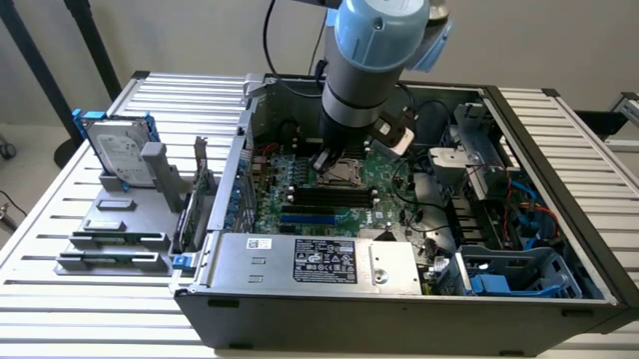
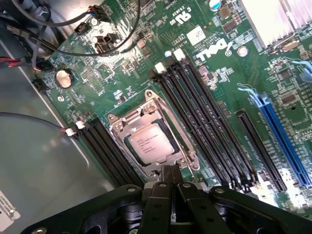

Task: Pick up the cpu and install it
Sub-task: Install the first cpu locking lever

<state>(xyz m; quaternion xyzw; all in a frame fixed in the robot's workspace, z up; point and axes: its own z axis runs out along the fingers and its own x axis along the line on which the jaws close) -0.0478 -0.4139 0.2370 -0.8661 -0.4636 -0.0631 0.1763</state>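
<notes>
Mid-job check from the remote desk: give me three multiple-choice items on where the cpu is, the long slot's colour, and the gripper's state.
1. Where does the cpu lie?
A. In the socket frame on the motherboard
B. On the grey tray outside the case
C. On top of the power supply

2. What colour is the long expansion slot at the board's edge?
A. Red
B. Blue
C. Yellow

3. How does the gripper stand?
A. Wide open
B. Shut on the cpu
C. Shut, holding nothing

Answers:
1 A, since the wrist view shows the chip's silver top framed by the metal socket bracket.
2 B, since the slot is plainly blue beside the black ones.
3 C, since the fingertips meet just beside the socket, with the chip lying free of them.
</notes>
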